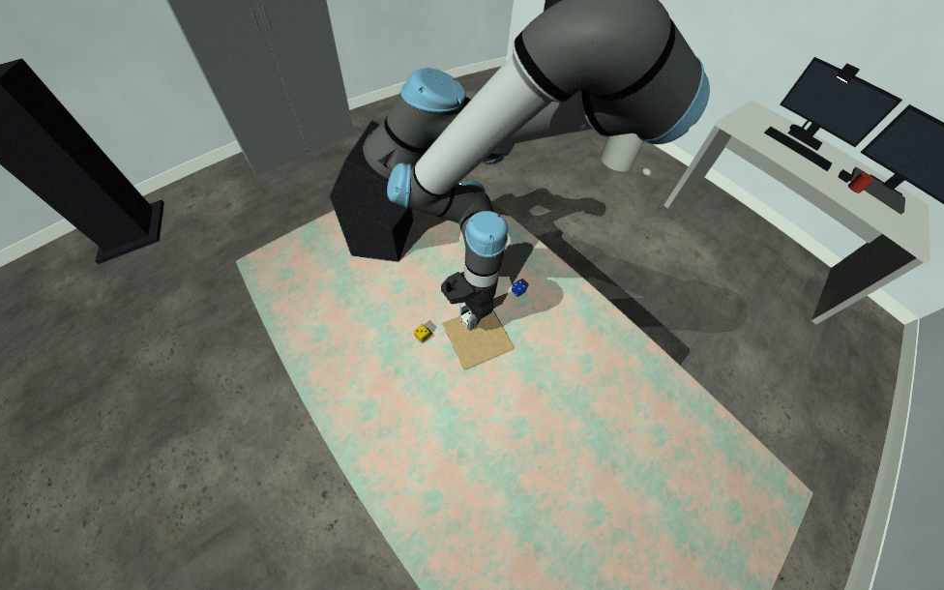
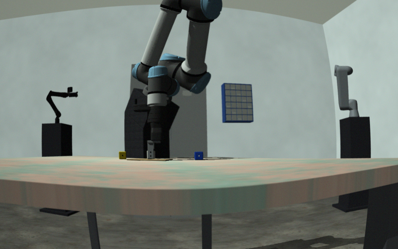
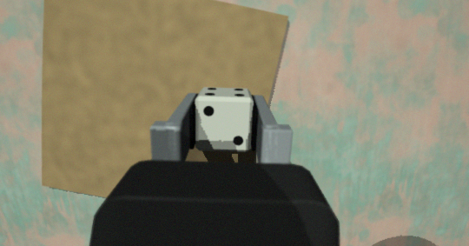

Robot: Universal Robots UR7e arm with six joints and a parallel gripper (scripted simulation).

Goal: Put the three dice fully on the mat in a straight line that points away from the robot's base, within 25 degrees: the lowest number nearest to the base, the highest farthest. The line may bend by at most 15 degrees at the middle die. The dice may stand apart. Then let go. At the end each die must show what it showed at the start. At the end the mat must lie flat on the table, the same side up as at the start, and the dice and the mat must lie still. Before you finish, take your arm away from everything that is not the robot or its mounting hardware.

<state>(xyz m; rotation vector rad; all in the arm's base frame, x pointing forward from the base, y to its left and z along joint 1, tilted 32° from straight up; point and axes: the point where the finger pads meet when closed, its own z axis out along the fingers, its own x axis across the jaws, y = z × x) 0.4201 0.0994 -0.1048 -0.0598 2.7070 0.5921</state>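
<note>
The bench (image 1: 607, 469) carries a mottled top of salmon pink and pale green blotches, with a thick rounded edge and dark legs seen from the exterior view, and it stands on a rough grey-brown floor (image 1: 94, 410) like stained concrete. Near the bench's 12 o'clock end in the top view lies the mat (image 1: 483, 348), a flat tan square (plain, like cardboard). The pincer (image 1: 468, 320) points straight down over the mat's 11 o'clock corner and is clenched on the white die (image 3: 223, 123), one grey finger (image 3: 167, 138) pressed to each side; the wrist view shows two pips on the face toward the camera and four on the face beyond it. From the exterior view the white die sits low at the mat, though whether it touches cannot be told. The yellow die (image 1: 423, 334) rests on the bench just beside the mat at 9 o'clock, off it; the blue die (image 1: 518, 287) rests on the bench at about 1 o'clock from the mat, also off it, in the arm's shadow. Around the room stand pale grey-blue walls, a grey cabinet (image 1: 262, 73) at 11 o'clock, a black pedestal (image 1: 43, 154) at 10 o'clock, a white desk (image 1: 812, 183) with two dark monitors (image 1: 839, 99) at 2 o'clock, and a blue gridded panel (image 2: 237, 102) on the far wall.
</note>
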